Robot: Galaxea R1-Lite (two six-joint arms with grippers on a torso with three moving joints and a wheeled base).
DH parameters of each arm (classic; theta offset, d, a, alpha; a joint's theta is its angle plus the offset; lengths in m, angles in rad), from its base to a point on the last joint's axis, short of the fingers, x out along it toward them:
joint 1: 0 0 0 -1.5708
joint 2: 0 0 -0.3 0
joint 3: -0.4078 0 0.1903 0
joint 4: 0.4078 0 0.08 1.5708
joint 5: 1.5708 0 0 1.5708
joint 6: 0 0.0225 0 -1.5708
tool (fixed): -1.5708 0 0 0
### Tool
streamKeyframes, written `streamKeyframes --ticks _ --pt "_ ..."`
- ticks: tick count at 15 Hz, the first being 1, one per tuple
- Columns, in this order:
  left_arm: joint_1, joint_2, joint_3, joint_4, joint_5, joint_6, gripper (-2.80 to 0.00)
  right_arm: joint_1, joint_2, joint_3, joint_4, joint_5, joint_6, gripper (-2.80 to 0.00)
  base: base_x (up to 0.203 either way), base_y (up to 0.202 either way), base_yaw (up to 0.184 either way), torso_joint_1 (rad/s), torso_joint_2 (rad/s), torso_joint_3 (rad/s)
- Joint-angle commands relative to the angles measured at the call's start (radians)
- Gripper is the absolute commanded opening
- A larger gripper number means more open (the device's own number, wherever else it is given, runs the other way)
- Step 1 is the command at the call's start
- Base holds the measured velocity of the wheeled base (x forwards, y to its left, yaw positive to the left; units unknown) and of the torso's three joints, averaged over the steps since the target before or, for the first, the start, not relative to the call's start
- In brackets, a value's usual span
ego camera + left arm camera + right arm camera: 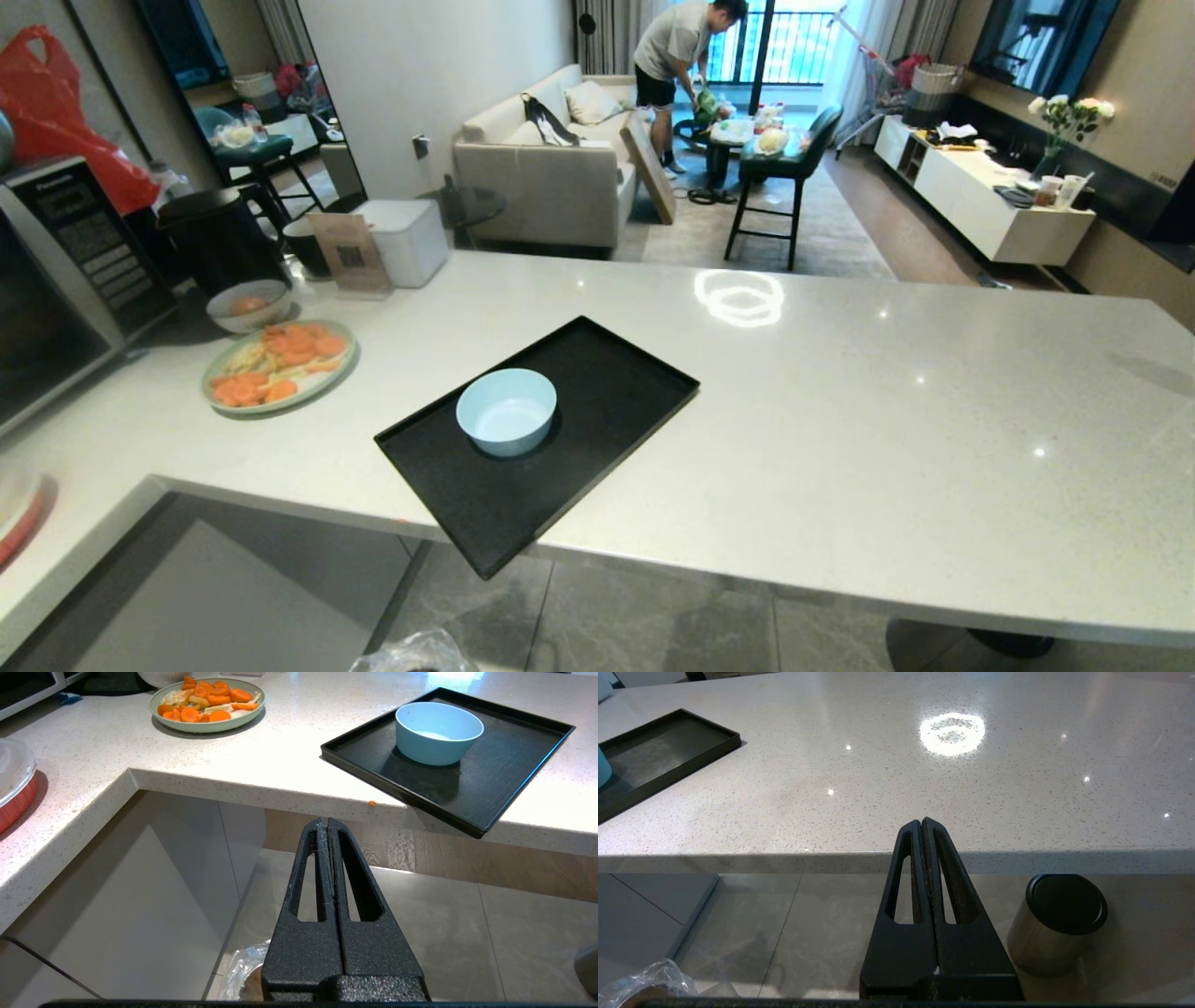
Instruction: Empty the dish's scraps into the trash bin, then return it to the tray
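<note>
Your largest item is the pale stone counter (840,401), which lies ahead of and below both grippers; both are held higher than its top, short of its front edge, over the grey floor tiles. The black tray (607,392) rests on the counter with one corner jutting past the edge, down and ahead of the left gripper (327,822), off to the side of the right gripper (921,822). A green plate (161,701) of carrot slices sits farther back on the counter, on the left gripper's other side from the tray. A dark steel cylinder (1057,924) with a black top stands on the floor below and to the side of the right gripper. The trash bin (415,656) shows only its crinkled liner, well below the left gripper. The light-blue bowl (506,411) stands upright on the tray, and you can see no scraps in it. Both grippers hold nothing, fingers pressed fully together. One small orange bit (372,803) lies at the counter edge beside the tray.
</note>
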Motion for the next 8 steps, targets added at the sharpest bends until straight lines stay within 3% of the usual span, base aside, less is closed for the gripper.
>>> streamKeyframes --ticks 1,8 --pt "0.000 0.001 0.000 0.000 0.000 -0.001 -2.80 0.000 0.000 0.000 0.000 0.000 0.000 -2.80 0.000 0.000 0.000 0.000 0.00 0.000" --pt "0.000 0.001 0.000 0.000 0.000 -0.001 -2.80 0.000 0.000 0.000 0.000 0.000 0.002 -2.80 0.000 0.000 0.000 0.000 0.00 0.000"
